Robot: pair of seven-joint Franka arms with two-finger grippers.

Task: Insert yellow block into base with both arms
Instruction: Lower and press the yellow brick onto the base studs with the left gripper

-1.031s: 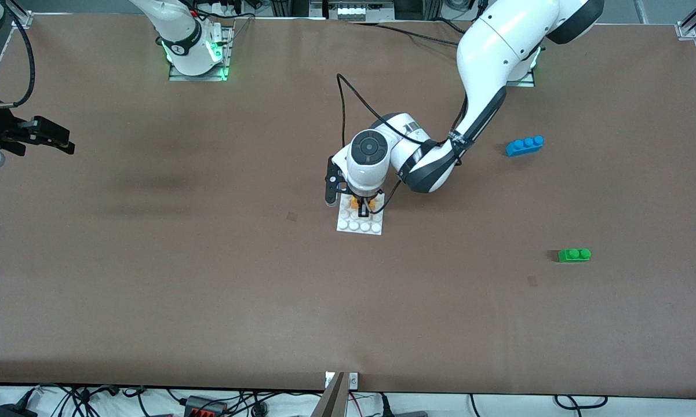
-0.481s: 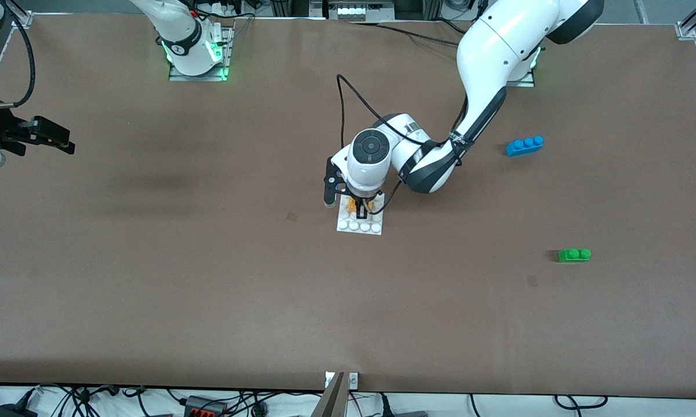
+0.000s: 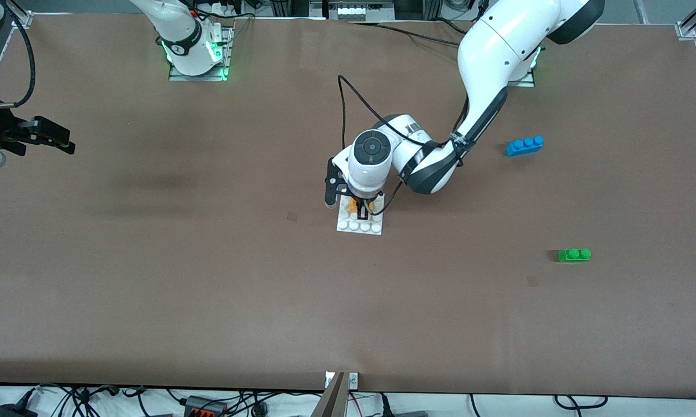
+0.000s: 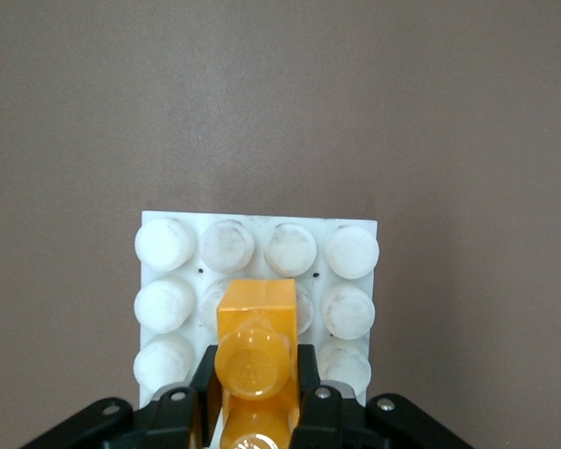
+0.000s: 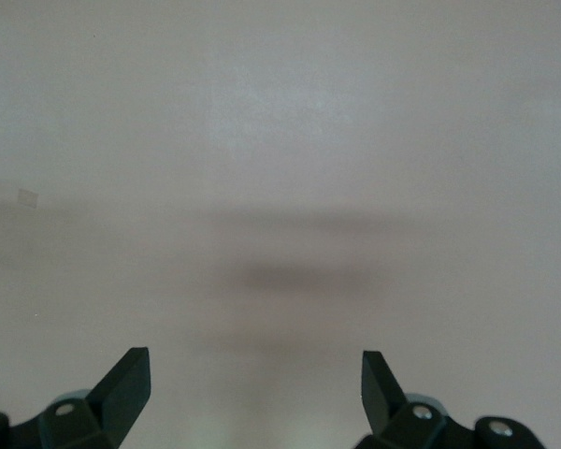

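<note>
I judge this the seating step: the yellow block (image 4: 254, 351) is over the base (image 3: 360, 222), low on its studs, though I cannot tell whether it is pressed home yet. From the front camera outward, the green brick (image 3: 574, 255) lies nearest, toward the left arm's end of the bench (image 3: 208, 278); then comes the base, mid-bench; the blue brick (image 3: 524, 145) is farther. The left gripper (image 4: 254, 379) has its jaws clamped on the block's sides, directly above the base. Next I'd want a straight push down, studs aligned, before letting go. The right gripper (image 5: 254, 369) waits over bare bench at its own end, jaws wide apart and holding nothing.
</note>
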